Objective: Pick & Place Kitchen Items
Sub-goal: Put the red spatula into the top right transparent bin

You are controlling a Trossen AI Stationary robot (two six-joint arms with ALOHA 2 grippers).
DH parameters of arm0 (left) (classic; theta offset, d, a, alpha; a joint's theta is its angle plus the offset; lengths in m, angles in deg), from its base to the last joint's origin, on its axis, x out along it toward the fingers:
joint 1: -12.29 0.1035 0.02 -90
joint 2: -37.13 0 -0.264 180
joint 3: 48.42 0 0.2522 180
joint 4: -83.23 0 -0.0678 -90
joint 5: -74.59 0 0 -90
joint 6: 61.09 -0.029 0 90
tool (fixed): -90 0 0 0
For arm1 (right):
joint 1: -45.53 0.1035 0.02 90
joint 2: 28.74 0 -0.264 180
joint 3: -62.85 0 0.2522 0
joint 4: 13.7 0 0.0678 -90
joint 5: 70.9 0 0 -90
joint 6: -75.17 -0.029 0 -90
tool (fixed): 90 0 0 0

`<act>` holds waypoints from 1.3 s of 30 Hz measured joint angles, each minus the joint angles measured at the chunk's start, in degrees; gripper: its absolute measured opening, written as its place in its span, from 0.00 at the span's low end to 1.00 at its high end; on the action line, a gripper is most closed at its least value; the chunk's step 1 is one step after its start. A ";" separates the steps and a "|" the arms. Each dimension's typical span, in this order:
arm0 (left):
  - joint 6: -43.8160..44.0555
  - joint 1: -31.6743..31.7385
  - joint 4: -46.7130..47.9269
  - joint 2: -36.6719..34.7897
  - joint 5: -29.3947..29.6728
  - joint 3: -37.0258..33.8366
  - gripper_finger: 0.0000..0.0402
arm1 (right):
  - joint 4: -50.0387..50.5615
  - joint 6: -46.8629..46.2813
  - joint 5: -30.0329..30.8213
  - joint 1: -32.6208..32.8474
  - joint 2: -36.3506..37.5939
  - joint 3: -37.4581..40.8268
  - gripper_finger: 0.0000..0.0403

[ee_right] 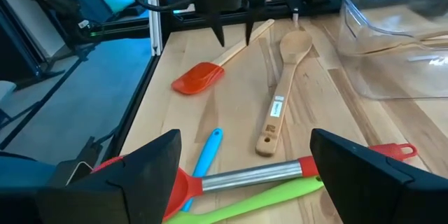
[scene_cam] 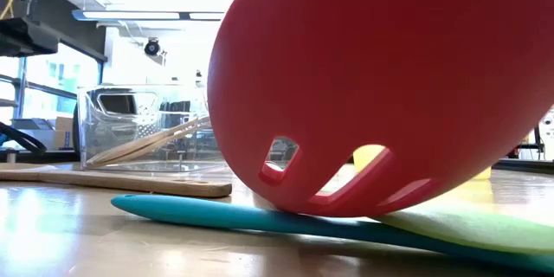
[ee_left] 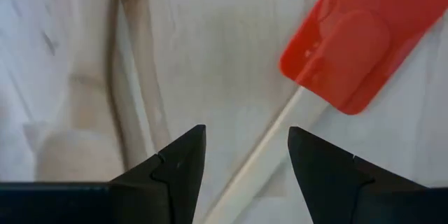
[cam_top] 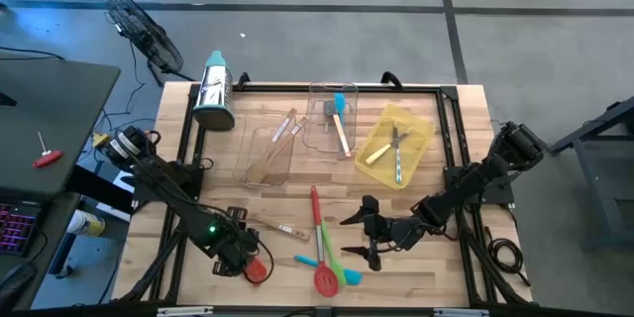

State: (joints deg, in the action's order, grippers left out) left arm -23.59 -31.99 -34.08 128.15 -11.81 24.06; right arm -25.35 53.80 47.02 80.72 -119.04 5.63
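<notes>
Red spatula (ee_left: 353, 45) lies flat on the surface, directly below and just ahead of the left gripper (ee_left: 246, 161): its pale handle (ee_left: 255, 157) runs up through the gap between the spread jaws, blade beyond the tips, so the long axis sits roughly along the jaw opening's centreline rather than across it. Jaws are parted and pinching nothing; handle is not yet touched as far as the wrist view shows. My read: a straight descent and close would catch the handle; the blade end is too wide. A wooden spoon (ee_right: 282, 98) lies just beside that handle, at a clear angle to it, so a sloppy drop could catch both. Left arm is clearly the nearer one. Right gripper (cam_top: 369, 230) hangs with jaws spread wide and empty over the front cluster: slotted red spoon (cam_top: 324, 279), green spatula (cam_top: 341, 265), blue handle (cam_top: 308, 260), all overlapping, red and green long axes running roughly front to back, the blue one mostly side to side. Containers sit at the back, well apart from both jaws: clear tray (cam_top: 265, 156) behind the left jaws holds wooden utensils; a second clear tray (cam_top: 332, 119) holds a teal-headed spatula with wood handle; yellow tray (cam_top: 420, 139) behind the right jaws holds metal cutlery plus a yellow piece. Grater (cam_top: 213, 92) lies outside the trays, back left.
</notes>
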 joint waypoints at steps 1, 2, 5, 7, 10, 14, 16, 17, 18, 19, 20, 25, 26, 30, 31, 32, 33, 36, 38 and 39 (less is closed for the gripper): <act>0.54 0.00 -0.14 0.00 -0.52 0.00 0.49 | -0.12 0.00 0.00 -0.12 0.00 0.00 0.77; 1.11 -0.05 -0.31 0.00 -0.92 0.00 0.49 | -0.17 0.02 0.00 -0.29 0.00 0.00 0.77; 2.80 -1.00 -0.49 0.00 -1.67 0.00 0.49 | -0.43 0.11 0.00 -0.39 0.00 0.00 0.77; 2.88 -1.94 -0.87 0.00 -1.77 0.00 0.49 | -1.23 0.05 -0.30 -0.42 0.00 0.00 0.77; 2.85 -3.16 -0.97 0.00 -1.71 0.00 0.49 | -2.20 -0.02 -2.66 -0.41 0.00 0.00 0.77; 3.09 -5.13 -0.93 0.00 -1.53 0.00 0.49 | -5.75 0.10 -5.67 -0.37 0.00 0.00 0.77; 3.27 -6.15 -0.90 0.00 -1.57 0.00 0.49 | -6.96 0.14 -6.99 -0.37 0.00 0.00 0.77; 3.27 -6.63 -0.82 0.00 -1.57 0.00 0.49 | -7.38 0.13 -7.08 -0.35 0.00 0.00 0.77; 3.27 -7.21 -0.80 0.00 -1.57 0.00 0.49 | -7.54 0.08 -7.09 -0.35 -0.01 0.00 0.77; 3.31 -7.71 -0.82 0.00 -1.55 0.00 0.49 | -7.67 -0.29 -7.10 -0.35 -0.11 0.00 0.77; 3.65 -8.15 -0.78 0.00 -1.53 0.00 0.49 | -7.90 -0.87 -7.10 -0.35 -0.38 0.00 0.77; 16.19 -9.19 1.88 0.00 -1.71 0.00 0.49 | -11.79 -2.94 -7.28 -0.01 -3.88 0.00 0.77; 18.31 -9.06 2.67 0.00 -2.24 0.00 0.49 | -13.29 -2.98 -7.30 0.06 -4.87 0.00 0.77; 19.80 -9.03 4.48 0.00 -5.07 0.00 0.49 | -19.77 -2.91 -7.77 0.44 -8.71 0.00 0.77; 19.76 -9.09 4.41 0.00 -5.62 0.00 0.49 | -21.51 -2.91 -8.20 0.39 -9.43 0.00 0.77; 19.75 -9.09 4.43 0.00 -5.93 0.00 0.49 | -23.19 -2.89 -8.55 0.33 -10.05 0.00 0.77; 19.75 -9.09 4.44 0.00 -6.03 0.00 0.49 | -24.55 -2.89 -8.63 0.33 -10.55 0.00 0.77; 18.74 -9.20 4.74 0.00 -6.09 0.00 0.49 | -27.05 -2.86 -8.63 0.33 -11.37 0.00 0.77; 17.74 -9.40 4.97 0.00 -5.77 0.00 0.49 | -27.76 -2.88 -8.61 0.40 -11.37 0.00 0.77; 17.15 -9.40 5.24 0.00 -5.75 0.00 0.49 | -28.02 -2.91 -8.59 0.42 -11.37 0.00 0.77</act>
State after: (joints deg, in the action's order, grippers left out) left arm -6.44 -41.38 -28.84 128.15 -17.56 24.06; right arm -53.37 50.89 38.43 81.14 -130.40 5.63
